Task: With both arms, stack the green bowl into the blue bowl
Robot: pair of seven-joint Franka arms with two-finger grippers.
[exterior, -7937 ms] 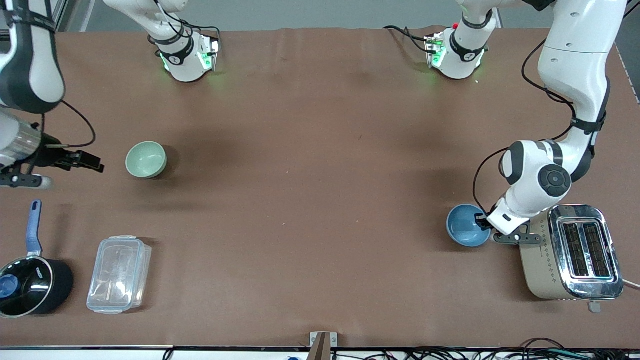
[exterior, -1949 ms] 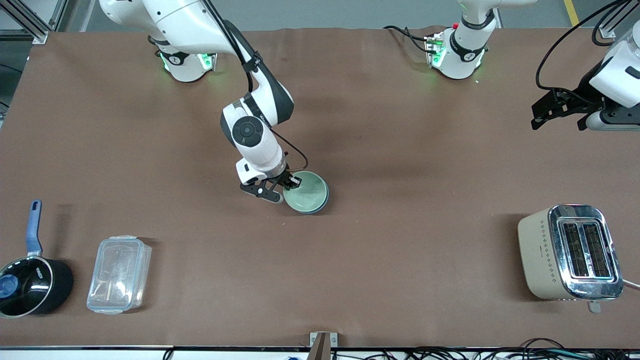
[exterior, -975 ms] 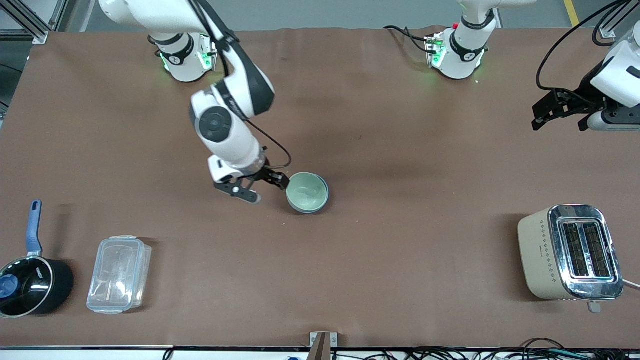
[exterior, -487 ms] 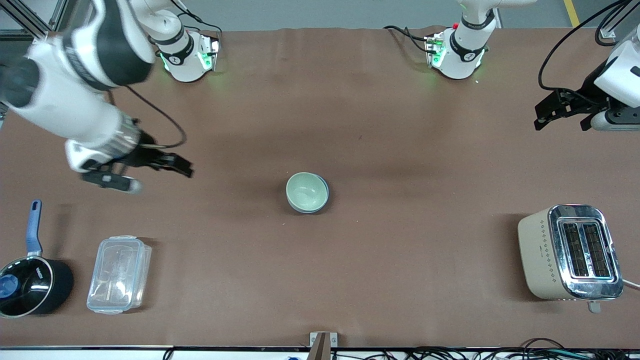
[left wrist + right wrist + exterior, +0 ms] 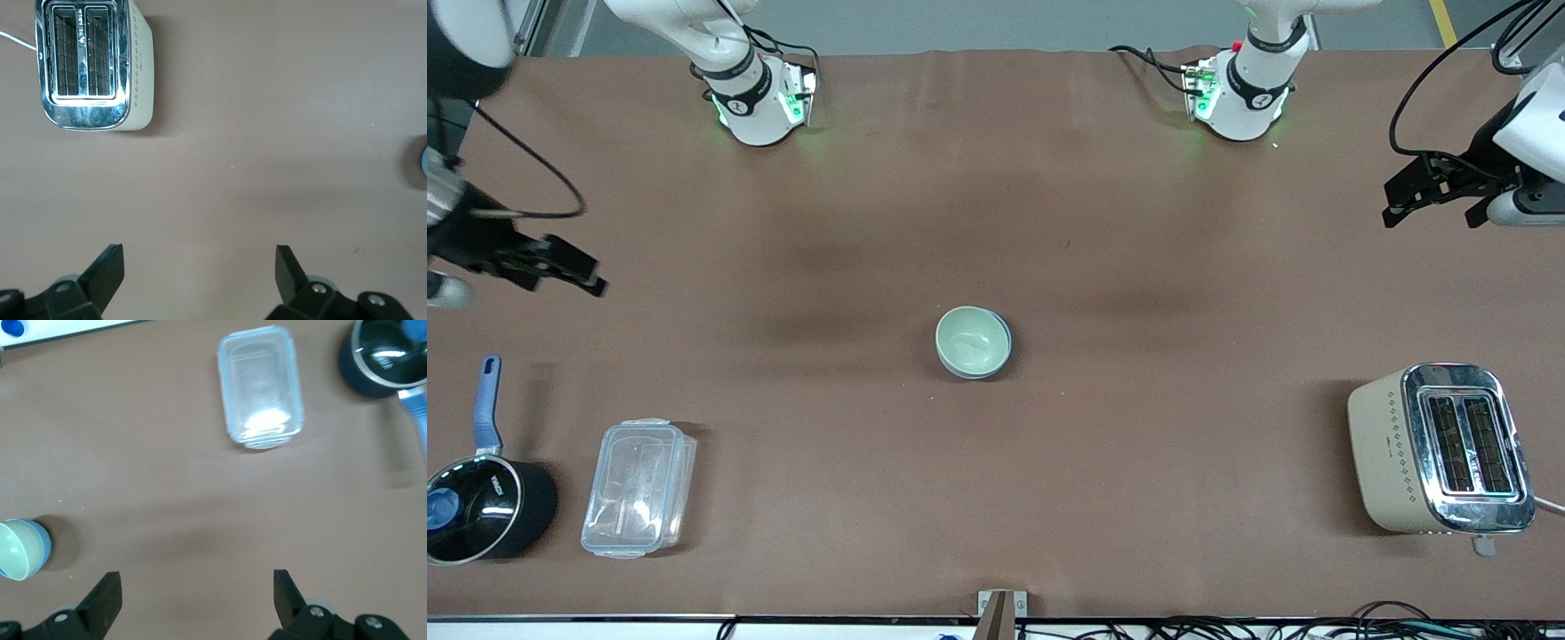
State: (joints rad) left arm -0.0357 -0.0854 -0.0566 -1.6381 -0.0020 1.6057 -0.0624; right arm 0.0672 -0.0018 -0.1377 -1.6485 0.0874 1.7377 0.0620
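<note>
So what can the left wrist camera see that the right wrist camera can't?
Only the left wrist view shows the toaster, with the open left pincer above bare table. Only the right wrist view shows the clear plastic box, the black saucepan and the open right pincer. Both catch the stacked bowls at their edge: the green bowl sits inside the blue bowl.
</note>
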